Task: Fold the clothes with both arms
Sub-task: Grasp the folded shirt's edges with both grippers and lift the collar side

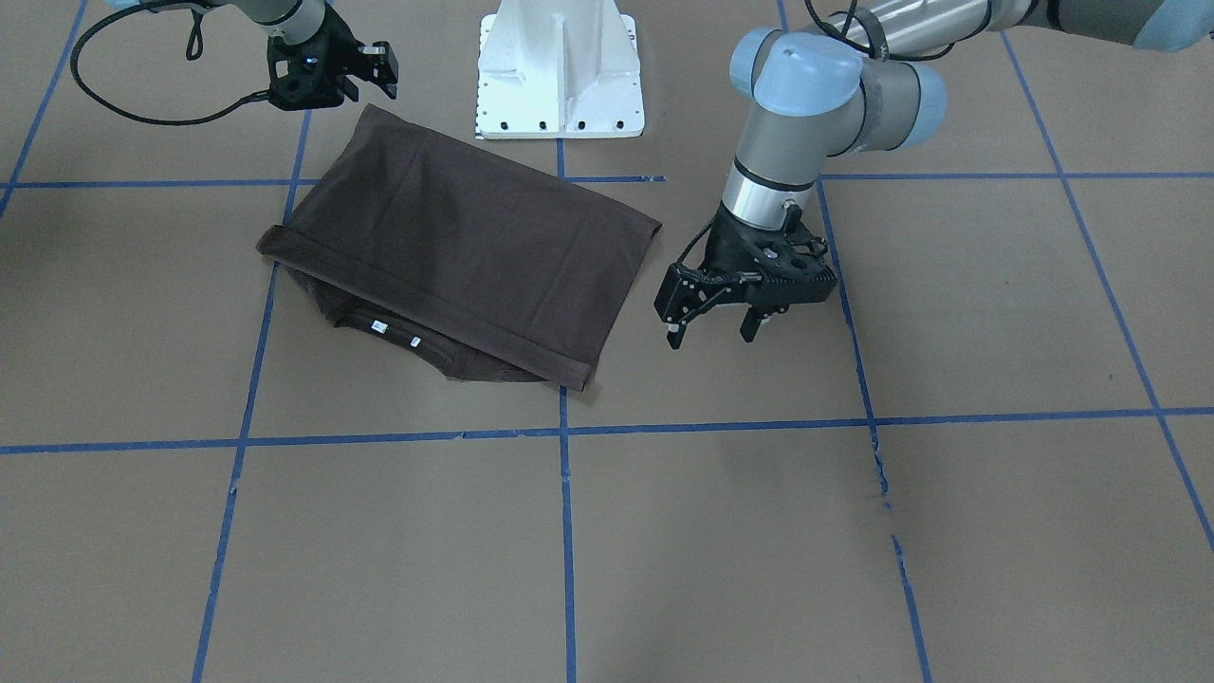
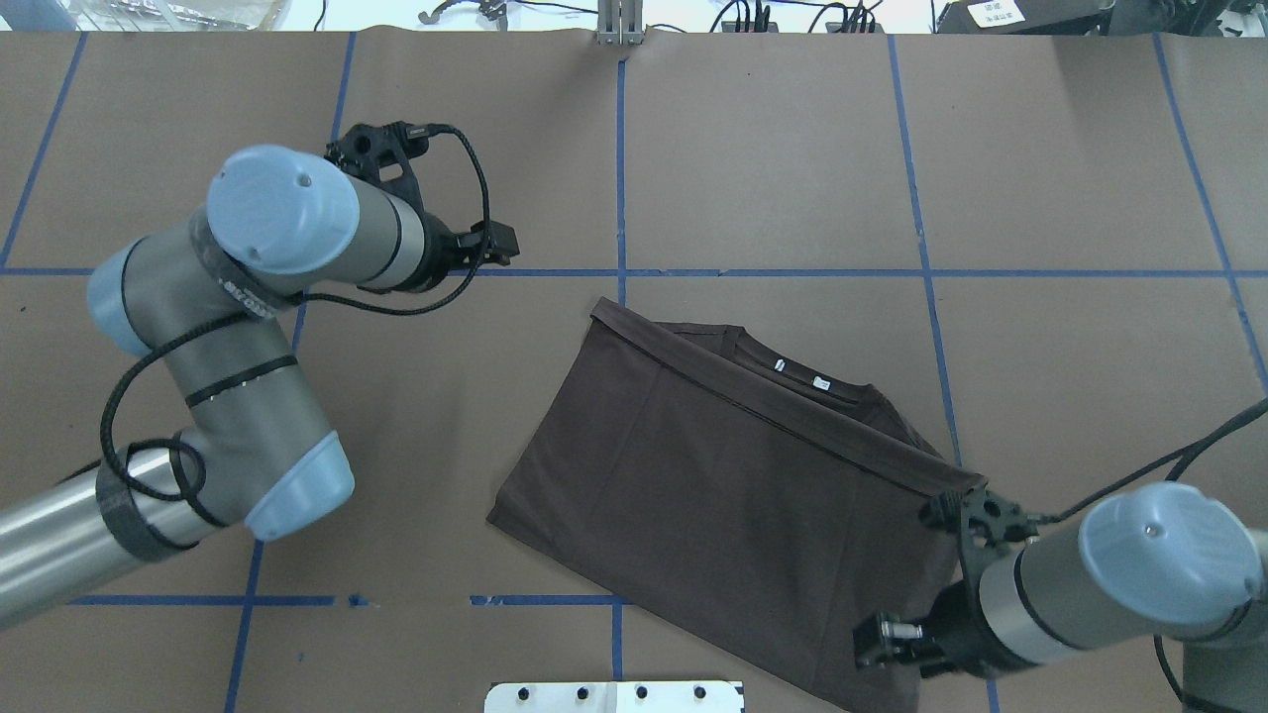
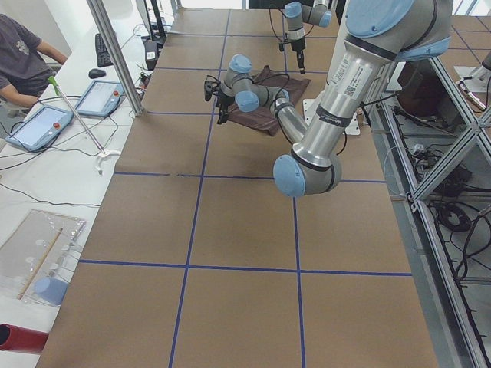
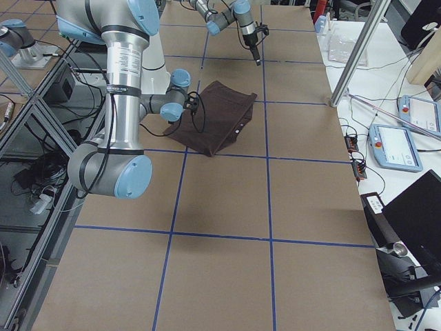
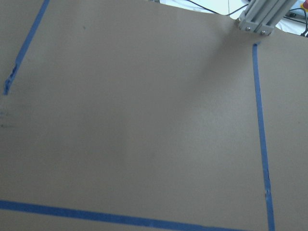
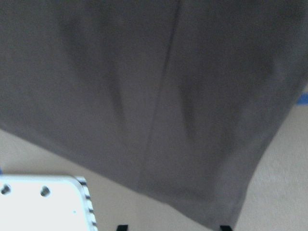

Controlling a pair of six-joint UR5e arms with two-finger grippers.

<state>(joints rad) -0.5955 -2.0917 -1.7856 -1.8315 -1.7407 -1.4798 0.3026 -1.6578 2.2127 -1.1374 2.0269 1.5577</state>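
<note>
Looked down on a broad counter (image 1: 759, 550), papered brown and squared off by blue tape lines (image 1: 566, 531). Noted a white side desk (image 3: 46, 176) along the edge opposite the robot, carrying two pendant screens (image 3: 40, 126) and loose cables, with a person (image 3: 23, 54) seated at it. Noted also a slanting aluminium post (image 3: 115, 54) at that edge.

Found the left arm (image 1: 835, 95) stretched out over bare paper and the right arm (image 2: 1139, 564) bent low near the white pedestal base (image 1: 560, 66).

Saw the dark brown T-shirt (image 1: 455, 247) flat on the counter just in front of that base, askew to the tape grid and across the centre line — lower half folded up over the chest, with the hem short of the collar.

Found the left tool (image 1: 711, 337) spread wide and holding nothing, just beside the shirt's side edge but apart from it. Found the right tool (image 6: 172, 227) wide too, over the cloth's corner nearest the base — touching or not, could not tell.

Picked out two small white labels (image 1: 377, 327) inside the collar.
</note>
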